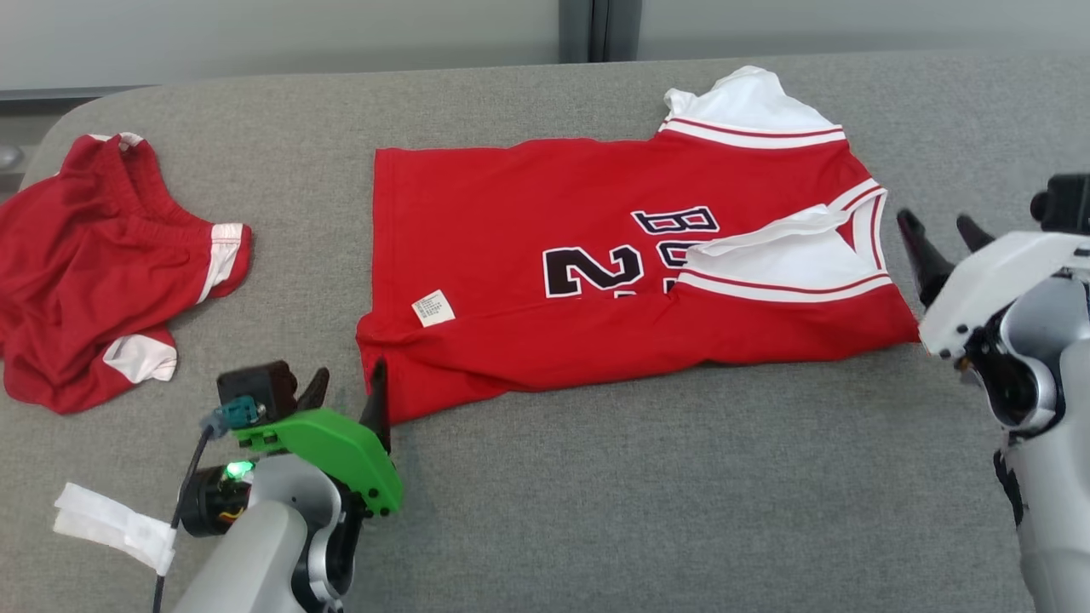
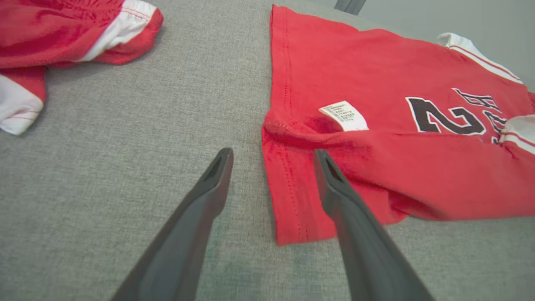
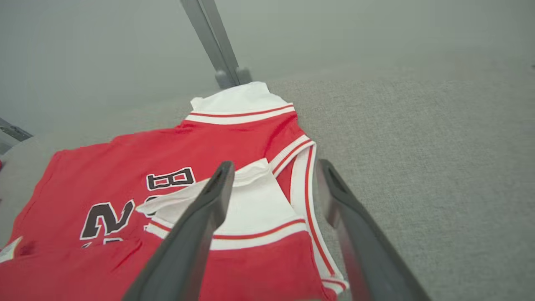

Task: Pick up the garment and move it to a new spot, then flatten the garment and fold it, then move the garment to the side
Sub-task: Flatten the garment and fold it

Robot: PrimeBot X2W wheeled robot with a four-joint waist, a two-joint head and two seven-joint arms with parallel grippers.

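Grey woven cloth covers the work surface (image 1: 647, 511), with a pale wall and a dark upright post (image 1: 588, 30) behind its far edge. The red jersey (image 1: 596, 281) (image 2: 376, 167) (image 3: 125, 167) lies flat from the middle of the surface towards the right, hem to the left and neck to the right. Its near long edge is folded over onto the body. One white-trimmed shoulder panel lies turned in over part of the black lettering, and another sticks out at the far right. A white care label (image 1: 433, 307) (image 2: 343, 116) shows close to the hem.

The left gripper (image 1: 349, 383) (image 2: 272, 156) sits at the jersey's near left corner with its fingers spread wide. One finger stands over bare grey cloth and the other over the red corner, and nothing is pinched between them. The right gripper (image 1: 937, 226) (image 3: 274, 167) hovers just off the jersey's right end, by the neck trim, jaws equally wide and empty.

Well apart at the far left lies a crumpled pair of red shorts (image 1: 94, 264) (image 2: 62, 33) with white trim. A white strip of tape is wrapped on the left arm's cable.
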